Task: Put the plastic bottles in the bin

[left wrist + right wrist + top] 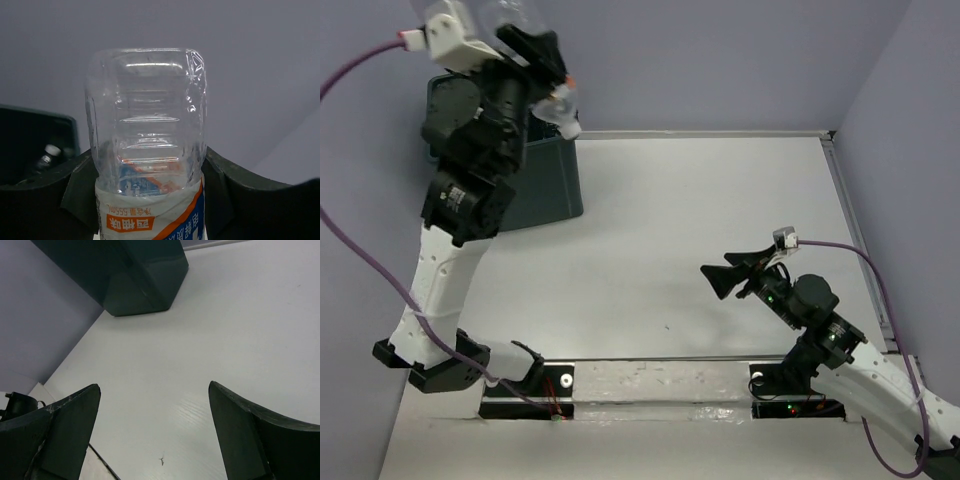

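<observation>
Deposit step: left gripper [151, 187] clamped on a bottle [147, 100] near the bin [35, 132]; next, centre it over the opening and release; right gripper [155, 425] wide, empty.

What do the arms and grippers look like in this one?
Left arm and right arm: white links, black joint housings. Fingers are black, broad wedges tapering to tips. A purple cable runs to each wrist. Small green lights dot the right arm.
</observation>
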{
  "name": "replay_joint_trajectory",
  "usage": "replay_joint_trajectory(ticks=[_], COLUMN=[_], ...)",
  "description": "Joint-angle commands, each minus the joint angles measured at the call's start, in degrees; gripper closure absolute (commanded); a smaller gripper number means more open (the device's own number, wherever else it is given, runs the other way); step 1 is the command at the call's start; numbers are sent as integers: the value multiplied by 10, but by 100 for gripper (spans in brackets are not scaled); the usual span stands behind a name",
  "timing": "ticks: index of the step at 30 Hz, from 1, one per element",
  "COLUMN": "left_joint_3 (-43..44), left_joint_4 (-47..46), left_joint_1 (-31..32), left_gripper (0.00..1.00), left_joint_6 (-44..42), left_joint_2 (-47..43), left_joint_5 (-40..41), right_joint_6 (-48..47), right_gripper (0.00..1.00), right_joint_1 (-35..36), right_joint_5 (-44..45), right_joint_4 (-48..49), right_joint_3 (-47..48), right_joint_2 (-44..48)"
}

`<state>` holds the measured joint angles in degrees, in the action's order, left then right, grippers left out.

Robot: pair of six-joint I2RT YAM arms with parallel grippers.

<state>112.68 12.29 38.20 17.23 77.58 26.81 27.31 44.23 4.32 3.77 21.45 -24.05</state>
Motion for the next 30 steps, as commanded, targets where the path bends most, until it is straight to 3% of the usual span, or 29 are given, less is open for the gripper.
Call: replay_joint_trajectory(ticks=[1, 5, 9, 11, 13, 15, 19, 25, 30], left_joint_3=[88, 131, 112, 90, 79, 62, 53, 64, -55], left_joint_4=[39, 22, -25, -48, -48, -48, -48, -54, -94], left_joint_1=[-149, -266, -311, -320, -325, -329, -334, -328, -304], left_gripper=[42, 42, 42, 34, 15, 4, 1, 1, 1], left_joint_6=[-48, -23, -14, -17, -12, -9, 4, 33, 61], left_joint_2=[77, 132, 164, 170, 182, 184, 172, 92, -55], left_joint_5=[-20, -63, -64, -55, -47, -38, -42, -136, -235], right_joint_6=[6, 5, 2, -2, -6, -7, -13, -36, -73], right_gripper=[7, 7, 7, 7, 7, 7, 7, 7, 6], right_joint_1=[1, 1, 1, 1, 1, 1, 1, 1, 1], right_joint_5=[-21, -25, -32, -36, -37, -38, -39, -39, -9], right_joint_4=[-21, -26, -26, -26, -25, -22, -10, 4, -5], right_joint_3=[14, 17, 19, 21, 25, 27, 36, 64, 125], right_joint_2=[8, 9, -3, -11, -23, -35, -50, -69, -43])
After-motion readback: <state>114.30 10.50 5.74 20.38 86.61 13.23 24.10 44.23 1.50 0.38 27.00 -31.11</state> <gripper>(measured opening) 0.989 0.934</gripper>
